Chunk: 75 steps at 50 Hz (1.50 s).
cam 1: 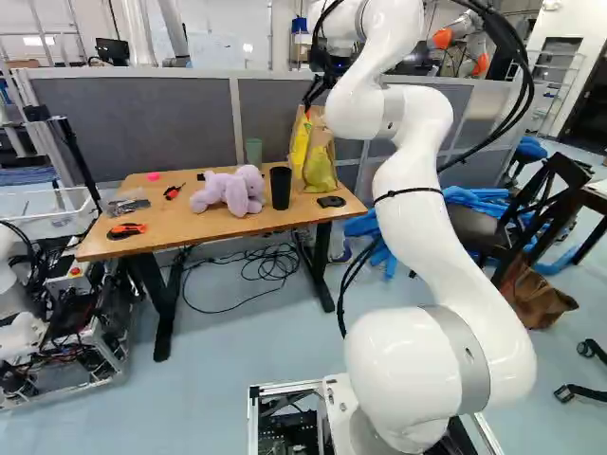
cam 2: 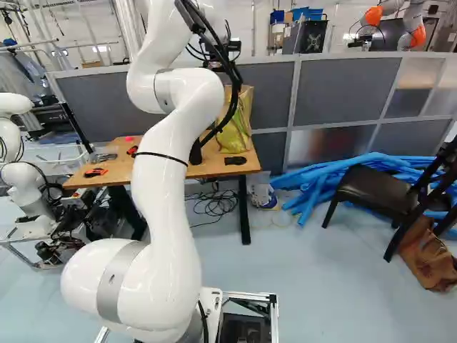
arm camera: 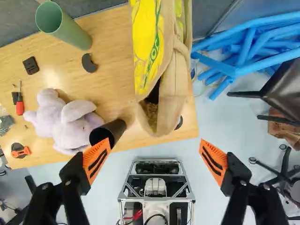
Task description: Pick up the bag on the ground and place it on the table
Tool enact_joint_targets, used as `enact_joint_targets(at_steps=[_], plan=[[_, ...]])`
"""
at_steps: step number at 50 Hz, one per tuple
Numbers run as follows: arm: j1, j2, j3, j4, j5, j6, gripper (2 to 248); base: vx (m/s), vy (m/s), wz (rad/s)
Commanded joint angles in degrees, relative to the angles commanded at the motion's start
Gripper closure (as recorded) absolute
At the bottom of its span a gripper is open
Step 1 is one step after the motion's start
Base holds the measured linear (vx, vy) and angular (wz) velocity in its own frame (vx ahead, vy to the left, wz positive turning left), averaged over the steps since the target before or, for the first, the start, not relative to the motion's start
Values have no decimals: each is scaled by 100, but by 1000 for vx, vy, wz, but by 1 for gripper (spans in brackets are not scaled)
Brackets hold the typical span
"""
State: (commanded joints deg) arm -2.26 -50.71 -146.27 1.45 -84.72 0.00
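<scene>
High over the near edge of the table, my gripper (cam 1: 327, 62) shows in part behind the arm in the left base view. In the wrist view the gripper (arm camera: 155, 157) stands wide open, nothing between its orange pads. A brown bag (cam 1: 539, 294) lies on the floor by the dark chair, far to the right of the arm; the right base view shows this brown bag (cam 2: 427, 259) too, and the wrist view shows part of it (arm camera: 282, 125) beside the chair. A tan and yellow bag (arm camera: 161, 65) stands upright on the wooden table (cam 1: 175, 220), ahead of the open fingers.
On the table are a purple plush toy (cam 1: 230, 190), a black cup (cam 1: 281, 188), a green cup (cam 1: 253, 152) and small tools. Blue tubes (cam 2: 321, 186) lie behind the dark chair (cam 2: 371, 191). Grey partitions stand behind the table. Another robot (cam 2: 21, 179) is at the left.
</scene>
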Motion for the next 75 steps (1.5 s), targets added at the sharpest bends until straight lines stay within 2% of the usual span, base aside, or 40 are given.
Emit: enact_joint_targets(at_steps=[32, 56, 75], plan=[[-1, 34, 55, 0, 0, 0, 3, -114, 32, -3], [-1, 83, 144, 0, 35, 0, 3, 6, -3, 2], [3, 200, 392, -3, 273, 0, 3, 0, 0, 0]])
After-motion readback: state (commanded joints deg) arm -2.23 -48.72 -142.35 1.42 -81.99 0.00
